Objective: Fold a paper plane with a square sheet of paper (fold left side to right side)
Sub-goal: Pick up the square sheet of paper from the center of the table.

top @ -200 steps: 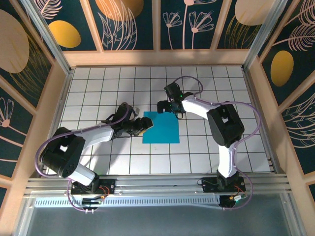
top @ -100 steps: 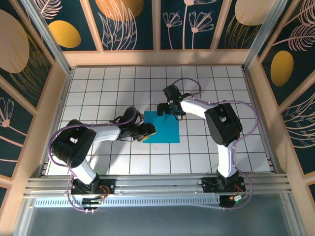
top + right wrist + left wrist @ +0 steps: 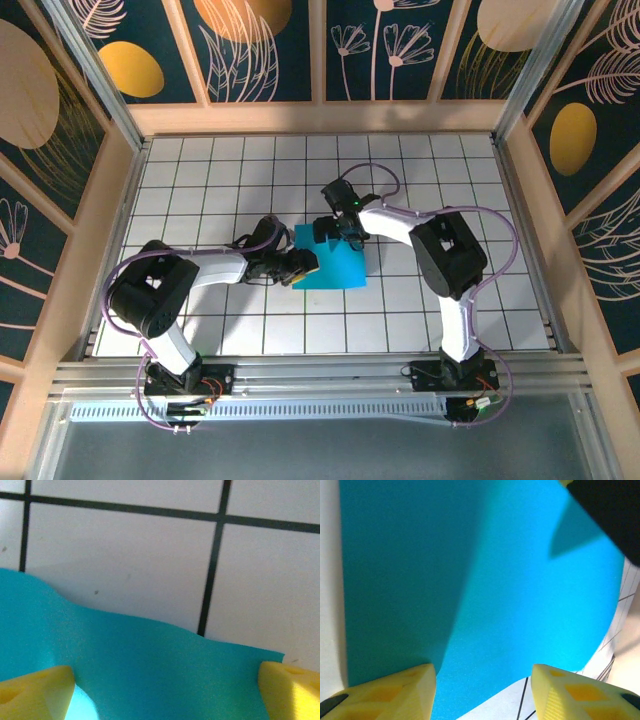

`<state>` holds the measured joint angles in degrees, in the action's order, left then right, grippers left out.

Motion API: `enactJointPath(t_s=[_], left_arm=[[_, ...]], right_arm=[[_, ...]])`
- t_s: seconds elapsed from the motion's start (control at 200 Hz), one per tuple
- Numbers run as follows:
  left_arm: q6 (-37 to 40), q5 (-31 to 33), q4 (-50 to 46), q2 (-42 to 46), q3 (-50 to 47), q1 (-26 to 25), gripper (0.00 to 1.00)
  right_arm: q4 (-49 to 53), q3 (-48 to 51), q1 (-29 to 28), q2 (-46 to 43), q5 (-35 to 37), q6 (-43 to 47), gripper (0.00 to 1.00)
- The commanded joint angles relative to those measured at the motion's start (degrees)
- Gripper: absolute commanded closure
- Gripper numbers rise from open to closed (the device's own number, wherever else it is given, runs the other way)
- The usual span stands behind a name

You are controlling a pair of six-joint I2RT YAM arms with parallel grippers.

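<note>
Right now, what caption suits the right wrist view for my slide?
Open yellow jaws frame the rippled edge of the cyan paper sheet on white tiles.

The table (image 3: 200,170) is bare along its far rows, down its right side and across the near rows in front of the rail (image 3: 320,375); a hand could sweep there unhindered. The middle is crowded. The left arm (image 3: 215,268) lies over the left-centre tiles, the right arm (image 3: 450,250) bends over the right-centre ones, and their ends meet at the blue paper (image 3: 340,272). The left gripper (image 3: 307,266) blocks the paper's left edge and the right gripper (image 3: 332,231) its far edge, both with fingers spread. That far edge seems to ripple up off the tiles, though how high is hard to judge. The paper's near and right edges lie open to approach. Wooden walls (image 3: 320,118) close the far, left and right sides.
</note>
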<state>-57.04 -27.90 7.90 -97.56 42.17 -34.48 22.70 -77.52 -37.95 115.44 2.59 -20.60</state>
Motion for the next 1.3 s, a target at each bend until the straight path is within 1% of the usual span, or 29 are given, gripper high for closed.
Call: enactJointPath(t_s=[0.0, 0.285, 0.29, 0.315, 0.445, 0.596, 0.656, 0.696, 0.846, 0.946, 1.051, 1.111, 1.171, 1.241, 1.286, 1.296], left_arm=[[-1.41, 0.98, 0.92, -1.24, -0.06, -0.28, 0.47], [-1.6, 1.19, 0.98, -0.98, 0.37, -0.27, 0.47], [-1.59, 1.18, 0.98, -0.93, 0.41, -0.3, 0.47], [-1.68, 1.19, 0.98, -0.97, 0.48, -0.28, 0.47], [-1.8, 1.68, 0.89, -0.97, 0.67, -0.31, 0.47], [-2.03, 2.48, 0.82, 1.2, 0.85, -0.28, 0.45], [-1.99, 2.92, 0.71, 1.73, 0.98, -0.32, 0.44], [-2.04, 3.15, 0.65, 2.2, 1.19, -0.32, 0.42], [-1.33, 4.34, -0.53, 4.78, 1.6, 0.6, 0.39], [0.22, 4.21, -1.84, 7.56, 1.13, 3.28, 0.37], [2.8, 4.18, -2.62, 11.4, -0.32, 7.06, 0.36], [4.2, 2.61, -2.08, 13.77, -1.53, 9.56, 0.34], [4.73, -0.1, 0.47, 16.45, -3.4, 12.45, 0.32], [4.13, -4.0, 6.52, 20.09, -6.69, 16.25, 0.29], [3.83, -5.79, 9.65, 22.32, -8.43, 18.75, 0.26], [3.81, -6.19, 10.31, 22.94, -8.8, 19.19, 0.25]], right_arm=[[4.46, 0.65, -1.56, -1.95, -1.36, -1.72, 0.07], [8.39, 0.16, -3.51, -2.24, -1.37, -1.46, 0.18], [8.45, 0.17, -3.46, -2.24, -2.42, -1.46, 0.19], [8.61, 0.18, -3.53, -2.24, -2.97, -1.54, 0.2], [9.46, 0.12, -3.53, -2.23, -3.04, -1.64, 0.25], [9.64, -0.27, -3.37, -2.1, -4.3, -1.41, 0.38], [9.63, -0.21, -3.31, -2.23, -4.77, -1.37, 0.45], [9.59, -0.24, -3.19, -2.35, -5.0, -1.37, 0.48], [8.9, 0.57, -2.03, -3.64, -7.06, -0.94, 0.61], [6.91, 2.16, -0.76, -5.54, -10.14, -0.93, 0.64], [3.03, 4.94, 1.18, -9.0, -15.38, -0.91, 0.65], [0.65, 6.74, 2.47, -11.37, -19.15, -0.95, 0.66], [-1.76, 8.7, 4.13, -14.0, -22.77, -1.09, 0.68], [-4.63, 11.09, 6.16, -17.31, -27.19, -1.52, 0.68], [-6.26, 12.42, 6.25, -19.22, -30.09, -1.63, 0.69], [-6.77, 12.92, 7.91, -19.88, -31.18, -1.63, 0.69]])
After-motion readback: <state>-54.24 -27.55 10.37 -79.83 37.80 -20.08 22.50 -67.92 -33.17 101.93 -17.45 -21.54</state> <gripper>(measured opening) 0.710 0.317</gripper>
